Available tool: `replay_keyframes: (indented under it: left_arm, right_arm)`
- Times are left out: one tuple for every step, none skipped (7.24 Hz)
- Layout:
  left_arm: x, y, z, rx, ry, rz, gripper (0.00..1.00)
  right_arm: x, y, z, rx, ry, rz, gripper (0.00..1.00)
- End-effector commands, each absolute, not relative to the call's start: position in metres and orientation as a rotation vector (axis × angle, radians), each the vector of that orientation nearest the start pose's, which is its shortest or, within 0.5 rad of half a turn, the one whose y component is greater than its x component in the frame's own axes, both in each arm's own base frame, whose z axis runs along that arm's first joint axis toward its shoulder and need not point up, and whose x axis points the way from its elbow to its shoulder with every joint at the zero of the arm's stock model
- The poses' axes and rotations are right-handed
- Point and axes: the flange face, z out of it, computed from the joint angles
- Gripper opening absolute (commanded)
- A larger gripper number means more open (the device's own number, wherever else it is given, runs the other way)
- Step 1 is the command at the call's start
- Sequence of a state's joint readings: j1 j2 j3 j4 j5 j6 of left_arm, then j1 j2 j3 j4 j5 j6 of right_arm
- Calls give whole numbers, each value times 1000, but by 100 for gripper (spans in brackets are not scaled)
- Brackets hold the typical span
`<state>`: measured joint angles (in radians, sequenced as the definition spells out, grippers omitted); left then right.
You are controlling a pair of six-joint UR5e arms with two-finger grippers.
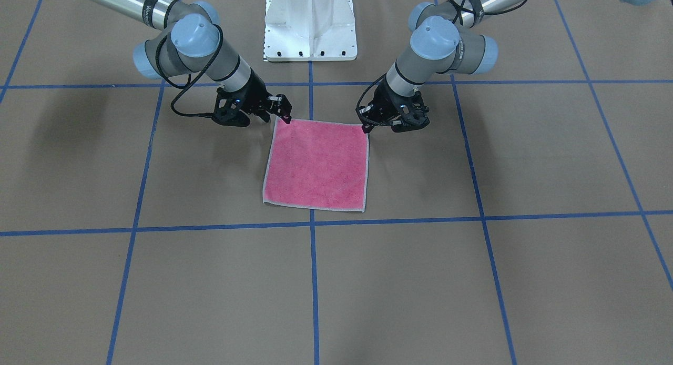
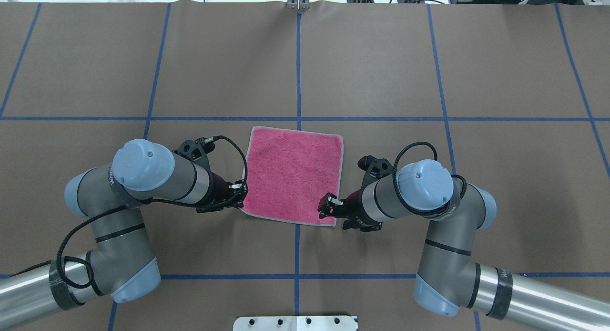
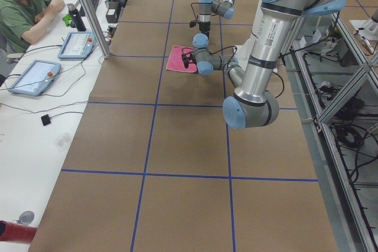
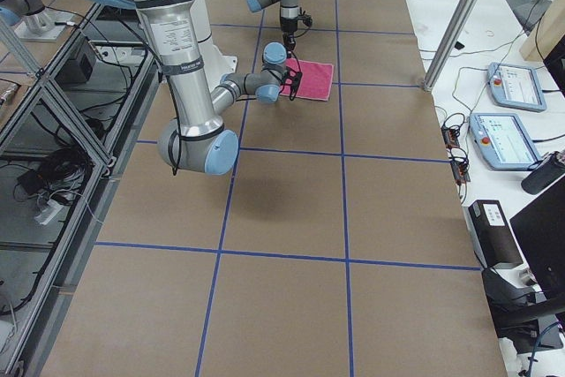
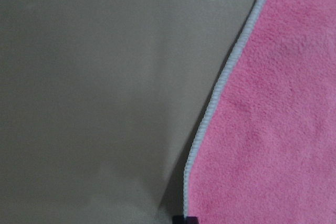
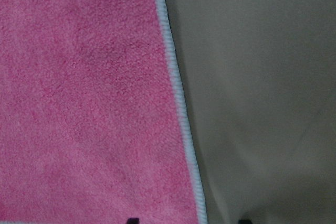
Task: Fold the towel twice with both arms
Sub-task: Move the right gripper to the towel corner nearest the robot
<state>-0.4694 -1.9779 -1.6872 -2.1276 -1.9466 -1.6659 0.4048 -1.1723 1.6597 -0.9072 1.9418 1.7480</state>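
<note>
The towel (image 1: 315,162) lies flat and pink face up on the brown table, with its light grey border showing all round; it also shows in the overhead view (image 2: 293,173). My left gripper (image 1: 365,126) is low at the towel's robot-side corner (image 2: 240,196). In the left wrist view its dark tip (image 5: 186,219) sits on the towel's border (image 5: 210,108), which looks slightly raised there, so it seems shut on it. My right gripper (image 1: 284,112) is open at the other robot-side corner (image 2: 328,207), with its fingertips (image 6: 134,220) either side of the towel's edge (image 6: 176,93).
The white bolted pedestal base (image 1: 310,28) stands just behind the towel between the arms. Blue tape lines (image 1: 313,281) grid the brown table. An operator (image 3: 23,4) sits at a side bench with control tablets (image 3: 29,78).
</note>
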Motion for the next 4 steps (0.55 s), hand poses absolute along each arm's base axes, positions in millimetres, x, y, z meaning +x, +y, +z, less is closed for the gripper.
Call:
replay_keyframes:
  left_arm:
    - [524, -374, 313, -134, 1114, -302, 0]
    - [524, -374, 314, -135, 1112, -302, 0]
    - [524, -374, 314, -135, 1112, -302, 0]
    - [524, -374, 314, -135, 1112, -302, 0]
  right_arm:
    - [-543, -343, 313, -197, -1179, 301, 68]
    - [-544, -344, 312, -195, -1180, 302, 68]
    - [-545, -344, 308, -195, -1186, 301, 68]
    - [-547, -344, 311, -197, -1179, 304, 68]
